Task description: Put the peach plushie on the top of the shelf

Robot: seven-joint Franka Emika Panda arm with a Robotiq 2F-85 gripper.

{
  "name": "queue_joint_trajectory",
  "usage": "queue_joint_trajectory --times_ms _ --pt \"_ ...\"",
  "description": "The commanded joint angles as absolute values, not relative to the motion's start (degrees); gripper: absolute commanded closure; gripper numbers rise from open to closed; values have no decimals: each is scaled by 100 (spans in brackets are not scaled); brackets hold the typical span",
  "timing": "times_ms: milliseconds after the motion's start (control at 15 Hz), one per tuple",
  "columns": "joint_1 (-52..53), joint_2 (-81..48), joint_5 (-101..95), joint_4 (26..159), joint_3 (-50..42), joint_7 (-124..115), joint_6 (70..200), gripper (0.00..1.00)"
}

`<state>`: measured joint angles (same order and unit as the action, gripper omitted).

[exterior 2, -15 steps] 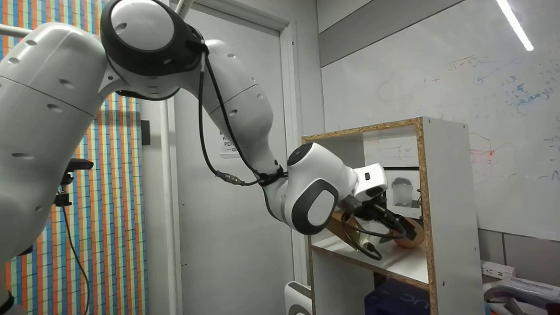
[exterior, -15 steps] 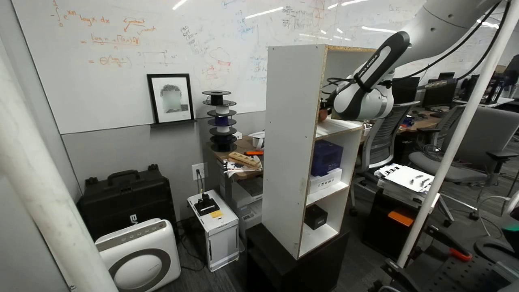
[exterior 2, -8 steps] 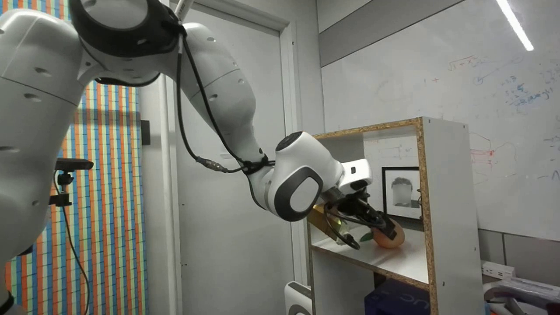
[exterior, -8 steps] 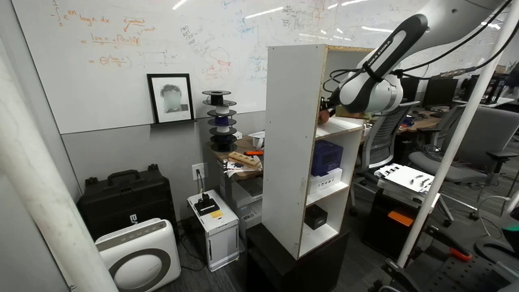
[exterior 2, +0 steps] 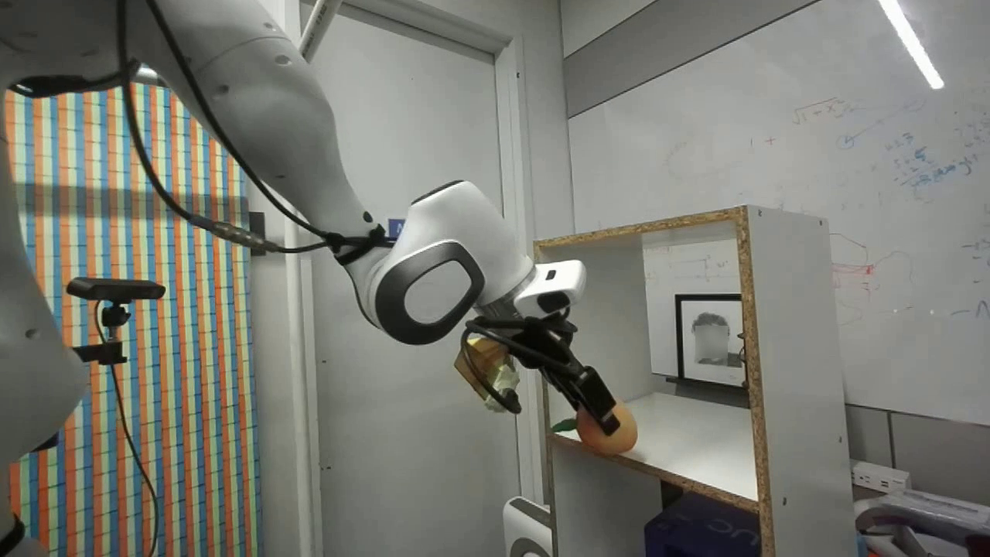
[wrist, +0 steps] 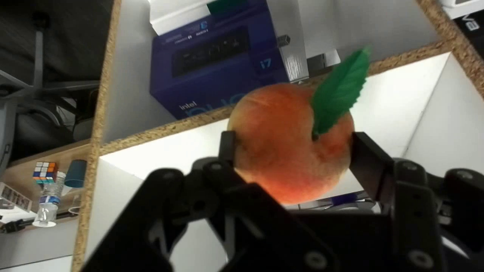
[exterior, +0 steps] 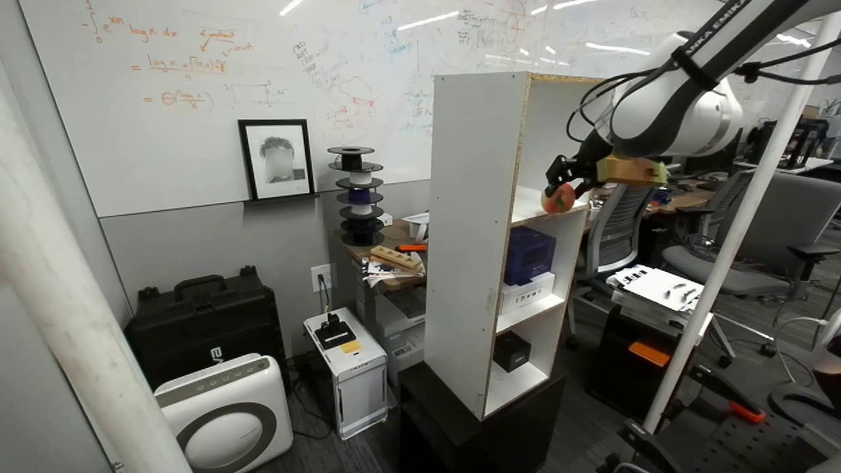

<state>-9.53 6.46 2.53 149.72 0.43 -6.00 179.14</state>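
The peach plushie [wrist: 278, 158] sits inside the gripper [wrist: 295, 148], pinched from both sides. Both have just drawn back from further in the top compartment [exterior 2: 700, 433] to its front edge; whether the plushie touches it, I cannot tell. This probably readies a lift to the top of the shelf [exterior 2: 797, 348], above the gripper. Below stands a blue box [exterior: 531, 255].

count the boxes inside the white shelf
3: a blue box resting on a white box in the middle compartment of the shelf, and a black box in the bottom compartment. Others could be hidden behind the shelf's side panel.
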Motion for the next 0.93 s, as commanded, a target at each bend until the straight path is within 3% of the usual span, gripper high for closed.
queue_joint_trajectory --times_ms 0,333,600,867 --pt "-1044 2086 169 15598 16 -539 16859 51" --pt "-817 3535 154 15262 -266 -292 15464 51" --pt "-874 3873 154 14394 -151 -517 15643 51" --pt "-995 3296 154 13519 9 -828 16296 51"
